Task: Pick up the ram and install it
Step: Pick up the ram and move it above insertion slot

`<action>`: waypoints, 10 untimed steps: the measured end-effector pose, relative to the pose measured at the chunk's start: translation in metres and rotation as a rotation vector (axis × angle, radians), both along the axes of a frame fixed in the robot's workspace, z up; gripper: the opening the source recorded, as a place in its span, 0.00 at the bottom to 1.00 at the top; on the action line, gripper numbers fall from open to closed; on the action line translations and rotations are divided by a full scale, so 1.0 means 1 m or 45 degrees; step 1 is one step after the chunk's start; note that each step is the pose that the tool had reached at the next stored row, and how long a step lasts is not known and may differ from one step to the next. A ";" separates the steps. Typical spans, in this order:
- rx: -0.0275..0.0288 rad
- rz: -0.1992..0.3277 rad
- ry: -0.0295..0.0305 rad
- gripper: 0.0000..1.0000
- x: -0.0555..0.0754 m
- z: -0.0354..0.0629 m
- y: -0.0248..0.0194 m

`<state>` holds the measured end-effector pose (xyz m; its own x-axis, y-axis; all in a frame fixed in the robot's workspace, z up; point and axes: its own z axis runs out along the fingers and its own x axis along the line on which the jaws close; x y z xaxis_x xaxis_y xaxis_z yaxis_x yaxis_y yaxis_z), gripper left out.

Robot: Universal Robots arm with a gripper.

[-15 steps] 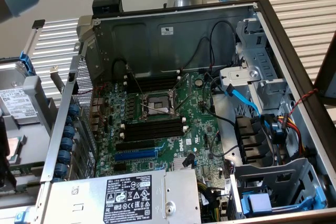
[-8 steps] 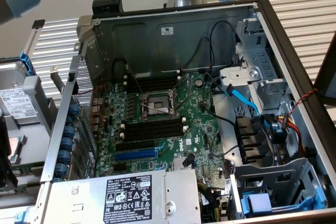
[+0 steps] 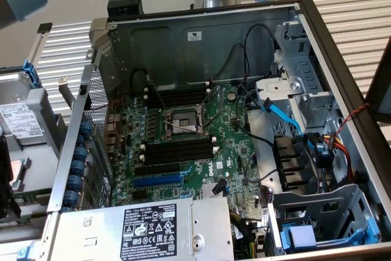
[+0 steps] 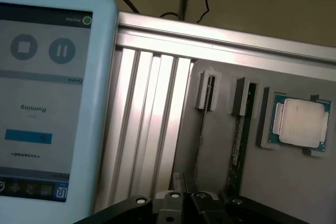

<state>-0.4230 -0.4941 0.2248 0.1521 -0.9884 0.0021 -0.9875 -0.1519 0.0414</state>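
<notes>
Inside the big open grey steel computer case [image 3: 342,65], the exterior view gives us the target. The green motherboard [image 3: 238,132] lies flat, and its long black memory slots [image 3: 180,150] sit empty just beside the blue expansion slot [image 3: 157,180]. No stick is seated there, so the install has not begun.

Over to the wrist view, well away from the case. There is a pale blue teach pendant with a lit grey screen [image 4: 52,103], and beside it the ribbed aluminium table [image 4: 147,129]. Next to that sits a flat grey fixture plate [image 4: 283,182].

On the plate stands the ram [image 4: 237,150], a long thin green circuit-board stick. It is up on its edge in a narrow grey bracket, with a square silver-capped processor chip [image 4: 296,123] on one side and a second grey bracket [image 4: 207,90] on the other.

The gripper [image 4: 181,200] shows as black housing with bright screws, close to one end of the stick but apart from it. Its jaws are pressed together with nothing between them.

My read is that this is the approach to the pick, and early in the job. The grab calls for the jaws to part and straddle that thin edge squarely. A skewed bite could tilt the stick in its bracket.
</notes>
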 end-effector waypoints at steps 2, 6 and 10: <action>0.0000 0.000 0.0000 0.11 0.000 0.0000 0.0000; 0.0001 0.000 -0.0001 0.11 0.000 -0.0001 0.0000; 0.0000 0.000 0.0000 0.11 0.000 0.0000 0.0000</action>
<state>-0.4230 -0.4941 0.2248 0.1521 -0.9884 0.0021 -0.9875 -0.1518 0.0415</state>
